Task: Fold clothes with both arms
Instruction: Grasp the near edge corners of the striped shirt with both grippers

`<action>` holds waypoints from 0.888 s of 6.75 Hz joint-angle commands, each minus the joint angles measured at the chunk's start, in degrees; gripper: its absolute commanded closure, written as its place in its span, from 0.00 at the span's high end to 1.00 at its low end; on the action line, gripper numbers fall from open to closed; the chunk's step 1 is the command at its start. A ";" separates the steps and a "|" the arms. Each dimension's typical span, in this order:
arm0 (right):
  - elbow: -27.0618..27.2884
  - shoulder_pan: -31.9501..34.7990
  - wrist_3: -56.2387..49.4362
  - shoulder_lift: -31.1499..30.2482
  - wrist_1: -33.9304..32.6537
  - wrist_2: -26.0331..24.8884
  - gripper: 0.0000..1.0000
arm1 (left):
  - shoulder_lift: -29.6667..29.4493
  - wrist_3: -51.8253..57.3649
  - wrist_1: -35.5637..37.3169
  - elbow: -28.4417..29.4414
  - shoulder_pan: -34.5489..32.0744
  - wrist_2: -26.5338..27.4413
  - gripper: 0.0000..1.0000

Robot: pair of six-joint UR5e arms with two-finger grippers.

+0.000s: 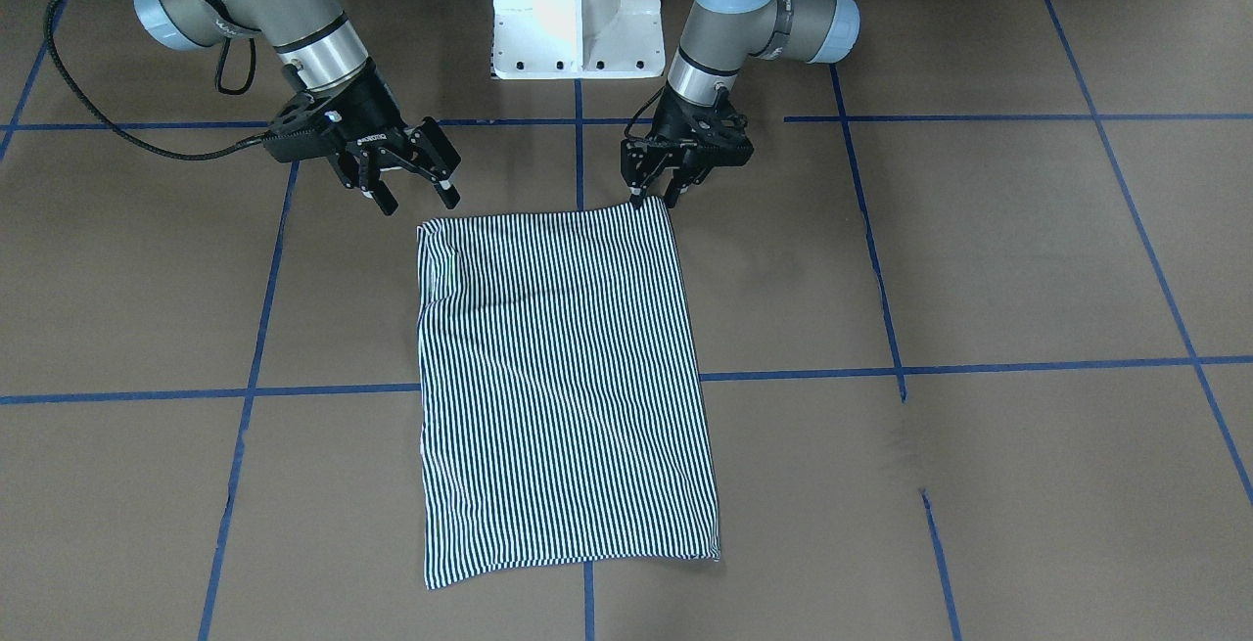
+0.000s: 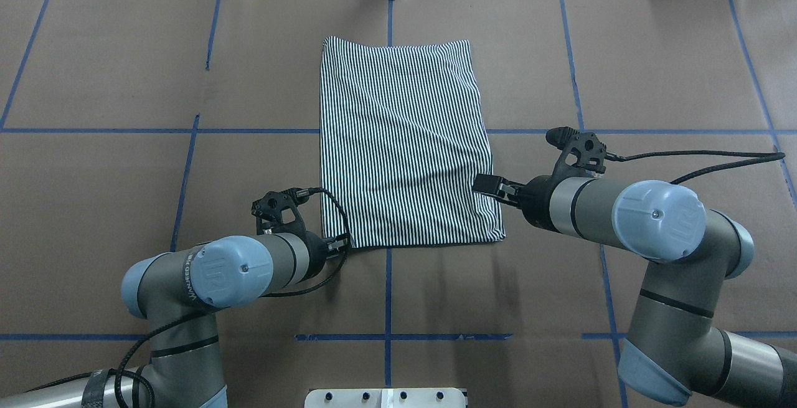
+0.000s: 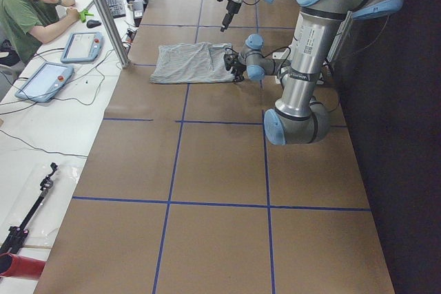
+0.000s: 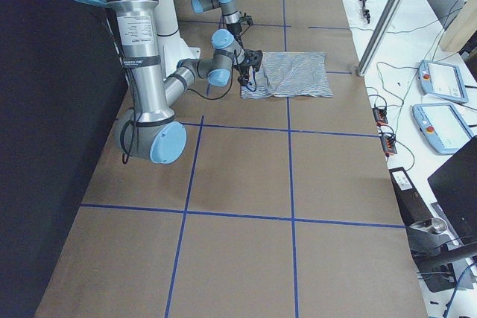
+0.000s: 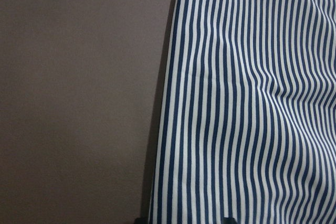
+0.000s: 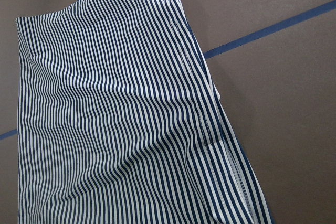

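Lying flat on the table (image 1: 979,259), the polo shirt (image 1: 563,377) looks light and limp, best pinched at both robot-side corners, where the left gripper (image 1: 654,199) and right gripper (image 1: 418,201) sit with jaws parted.

I stand by a long table (image 2: 93,208) covered in brown paper and marked into large squares by strips of blue tape (image 2: 99,130). The light is even and throws only soft shadows. Behind the table hangs a black backdrop (image 3: 413,135). Along the opposite side runs a white bench (image 3: 41,135), with a slanted aluminium post (image 3: 103,12) rising at its edge. Two grey-blue handheld control tablets (image 3: 43,80) lie on the bench, with thin black cables (image 3: 41,146) trailing across it and a keyboard (image 3: 114,1) further along. A person in a green shirt (image 3: 27,12) sits at the bench, leaning on it. At the near end lies a black rod-like tool (image 3: 27,218) beside a red cylinder (image 3: 17,266).
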 commanded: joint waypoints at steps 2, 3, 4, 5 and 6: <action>0.04 0.00 0.00 -0.02 0.00 0.00 1.00 | 0.01 -0.18 0.00 0.00 -0.02 0.00 0.13; 0.04 -0.09 0.00 -0.02 0.00 0.00 1.00 | -0.08 0.08 0.00 0.00 0.07 0.00 0.00; -0.05 -0.09 0.00 -0.02 0.00 0.00 1.00 | -0.26 0.26 0.00 -0.09 0.07 0.09 0.00; -0.14 -0.26 0.17 0.06 -0.09 -0.09 1.00 | -0.34 0.52 0.00 -0.35 -0.02 0.09 0.00; -0.14 -2.00 2.35 0.94 -1.48 -4.09 1.00 | -0.34 0.53 0.00 -0.70 -0.02 0.00 0.00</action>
